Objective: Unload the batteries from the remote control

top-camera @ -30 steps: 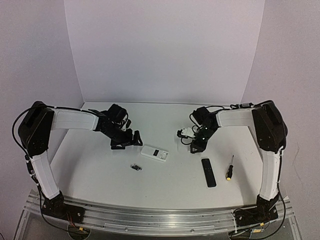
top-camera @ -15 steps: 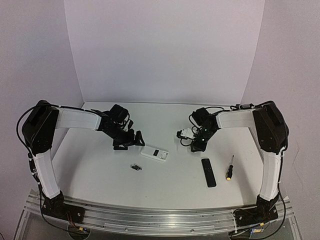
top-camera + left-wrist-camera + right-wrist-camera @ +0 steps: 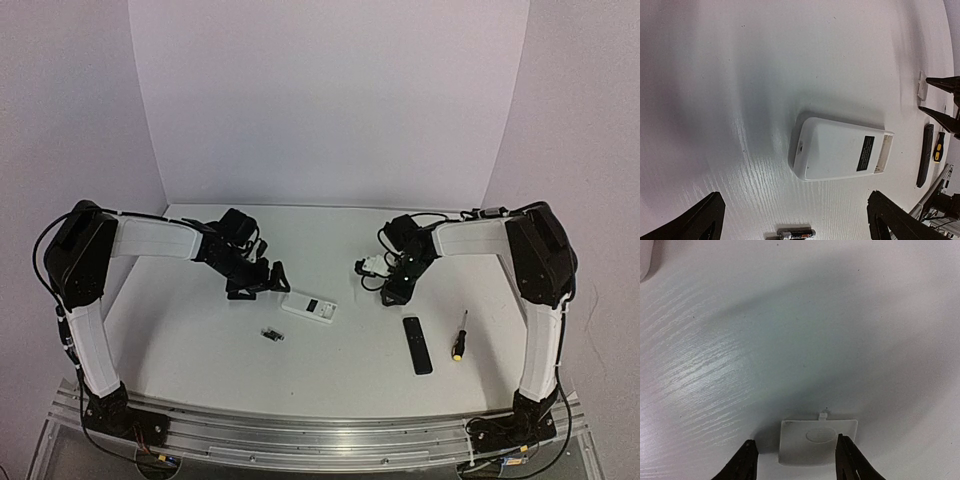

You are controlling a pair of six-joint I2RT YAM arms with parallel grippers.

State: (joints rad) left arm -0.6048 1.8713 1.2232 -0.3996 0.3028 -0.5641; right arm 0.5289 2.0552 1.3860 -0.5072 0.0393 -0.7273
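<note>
The white remote control (image 3: 309,307) (image 3: 840,150) lies back-up mid-table, its end compartment uncovered. Two dark batteries rest on the table just in front of it. My left gripper (image 3: 262,282) (image 3: 796,194) hovers open left of the remote, with nothing between its fingers. The small white battery cover (image 3: 817,441) (image 3: 372,266) lies flat on the table to the right. My right gripper (image 3: 390,294) (image 3: 795,439) stands open over it. Its right finger (image 3: 850,460) is at the cover's edge and its left finger (image 3: 742,462) is apart from it.
A slim black remote (image 3: 417,345) (image 3: 926,155) and a yellow-and-black screwdriver (image 3: 460,335) (image 3: 938,147) lie at the front right. The white backdrop walls close the table at the back and sides.
My left arm has shifted slightly right, toward the remote. My right gripper stays over the cover, and the remote, batteries and cover have not moved.
</note>
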